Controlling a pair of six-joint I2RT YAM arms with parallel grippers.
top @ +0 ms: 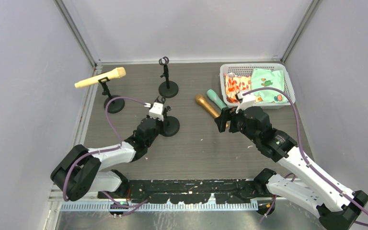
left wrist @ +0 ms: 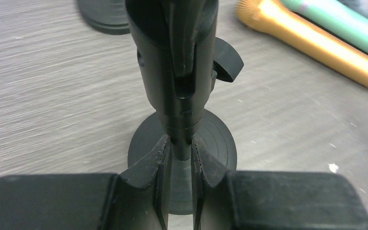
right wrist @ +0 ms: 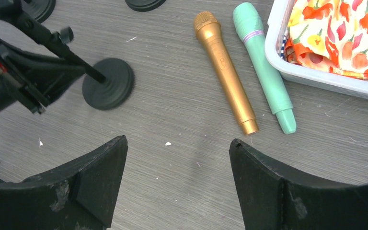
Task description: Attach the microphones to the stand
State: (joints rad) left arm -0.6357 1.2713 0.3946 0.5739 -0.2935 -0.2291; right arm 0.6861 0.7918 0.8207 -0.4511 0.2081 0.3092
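**Left arm gripping a bare stand; two microphones lying on the table**

The left gripper [left wrist: 179, 151] is closed tightly on the thin stem of the near stand [top: 170, 125], just above its round base, with a finger [left wrist: 148, 165] pressed to each side of the stem. The right gripper [right wrist: 177, 143] stands wide apart and holds nothing. In the top view it hovers over the near end of the golden-brown microphone [top: 207, 105].

That microphone lies flat on the table [top: 196, 148], right of centre, with its head pointing far-left. The mint-green microphone [top: 216, 99] lies just beside it on its right, roughly parallel, and next to the white basket [top: 287, 84]. The basket sits at the far right and contains printed cloths [top: 261, 85].

The cream-yellow microphone [top: 100, 77] is already mounted on the far-left stand [top: 114, 104], lying nearly level in its clip with the head to the right. The far-centre stand [top: 167, 88] is upright and its clip is bare.
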